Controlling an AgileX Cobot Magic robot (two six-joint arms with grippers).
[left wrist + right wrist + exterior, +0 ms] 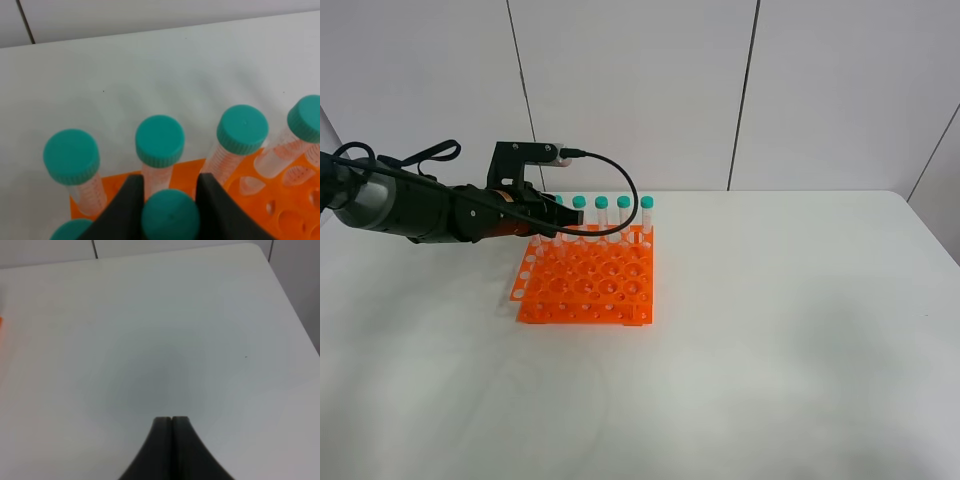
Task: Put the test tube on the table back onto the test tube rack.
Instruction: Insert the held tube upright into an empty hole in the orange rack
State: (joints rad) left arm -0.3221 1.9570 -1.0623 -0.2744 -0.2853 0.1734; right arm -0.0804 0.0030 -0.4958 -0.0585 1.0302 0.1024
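Observation:
The orange test tube rack (586,288) stands left of the middle of the white table (780,330). Several teal-capped tubes (623,203) stand upright in its back row. My left gripper (566,216) reaches over the rack's back left part. In the left wrist view it (170,180) is shut on the test tube (170,216), whose teal cap shows between the two black fingers (131,200), just in front of the back-row tubes (160,141). The held tube's lower part is hidden. My right gripper (171,420) is shut and empty above bare table; it is out of the high view.
The rack (280,200) has many free holes in its front rows. The left arm and its black cable (620,190) hang over the rack's back left corner. White wall panels stand behind the table's far edge.

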